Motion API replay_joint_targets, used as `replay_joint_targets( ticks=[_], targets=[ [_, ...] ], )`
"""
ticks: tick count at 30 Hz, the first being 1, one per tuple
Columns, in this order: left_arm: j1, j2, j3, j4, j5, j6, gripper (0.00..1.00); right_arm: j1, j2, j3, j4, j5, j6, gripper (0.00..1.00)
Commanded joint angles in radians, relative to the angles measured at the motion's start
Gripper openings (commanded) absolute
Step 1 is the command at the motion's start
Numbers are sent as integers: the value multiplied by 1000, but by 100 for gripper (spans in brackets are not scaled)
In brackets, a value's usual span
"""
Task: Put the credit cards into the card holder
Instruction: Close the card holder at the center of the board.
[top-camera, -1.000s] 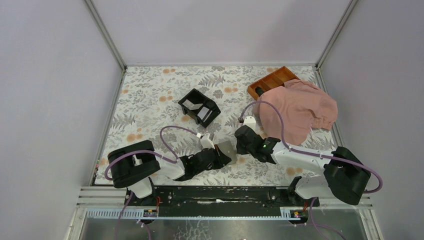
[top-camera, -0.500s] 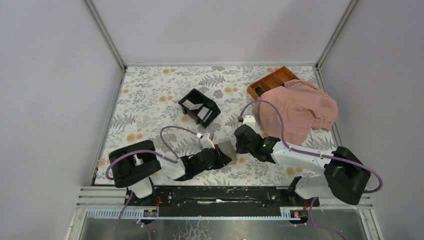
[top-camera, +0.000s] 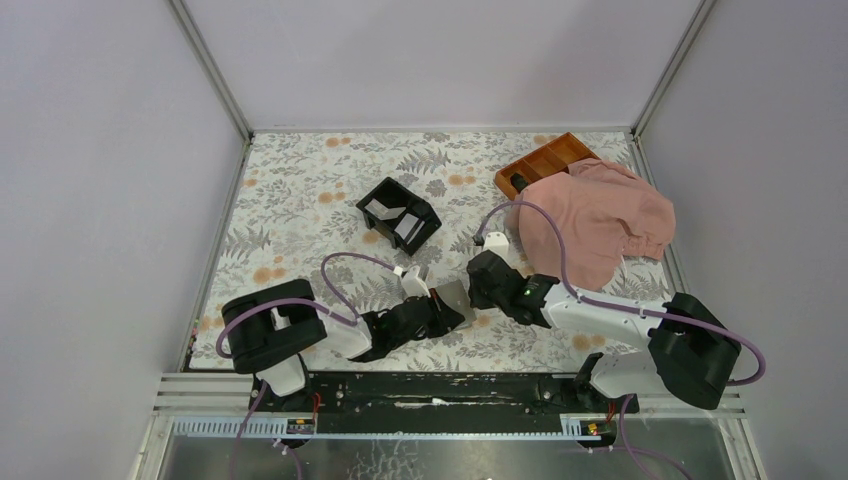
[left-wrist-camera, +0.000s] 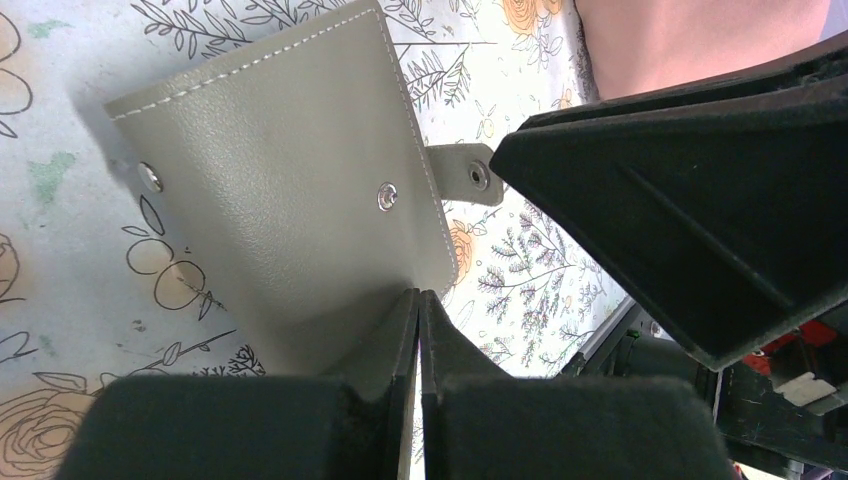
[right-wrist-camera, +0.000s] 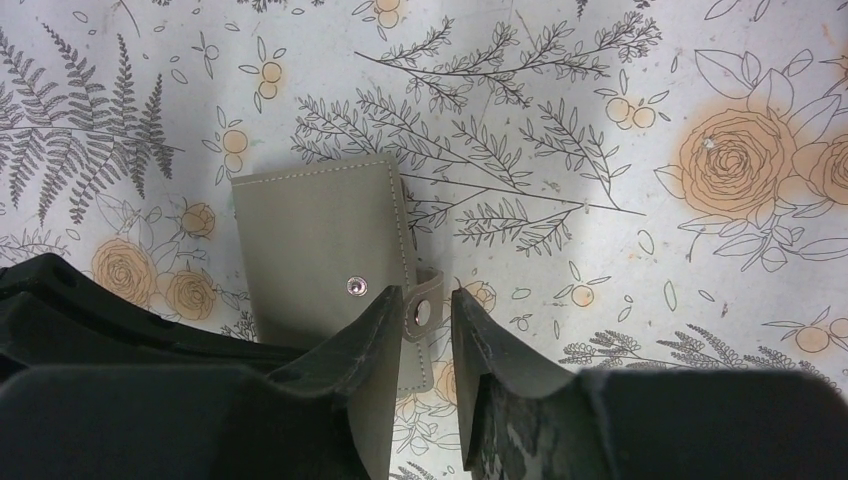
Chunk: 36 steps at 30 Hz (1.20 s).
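The card holder (top-camera: 452, 298), a closed grey-taupe wallet, lies between the two grippers, its far edge slightly raised. My left gripper (top-camera: 440, 315) is shut on its near edge; the left wrist view shows the fingertips (left-wrist-camera: 418, 300) pinched at the wallet (left-wrist-camera: 280, 180). My right gripper (top-camera: 478, 290) is open a little, its jaws (right-wrist-camera: 425, 310) on either side of the wallet's snap tab (right-wrist-camera: 421, 300) without touching it. The wallet body (right-wrist-camera: 320, 250) lies to the left of them. Pale credit cards (top-camera: 381, 208) sit in the black box (top-camera: 398, 213) farther back.
An orange-brown divided tray (top-camera: 545, 160) stands at the back right, partly under a pink cloth (top-camera: 595, 220). The cloth's edge shows in the left wrist view (left-wrist-camera: 700, 40). The floral table cover runs to the enclosure walls.
My right gripper has crept slightly left toward the wallet's tab. The left gripper and the wallet have barely moved.
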Motion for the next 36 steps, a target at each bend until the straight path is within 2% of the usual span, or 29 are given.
replay_joint_targets(
  ticks=[1, 27, 36],
  targets=[
    [-4, 45, -5, -110, -26, 18, 4, 17, -18, 52, 2, 4, -15, 33],
    [-4, 47, -10, -107, -23, 13, 4, 44, 38, 74, -33, 37, -13, 34],
    [-4, 51, -11, -102, -21, 12, 4, 48, 50, 85, -48, 48, -12, 30]
  ],
)
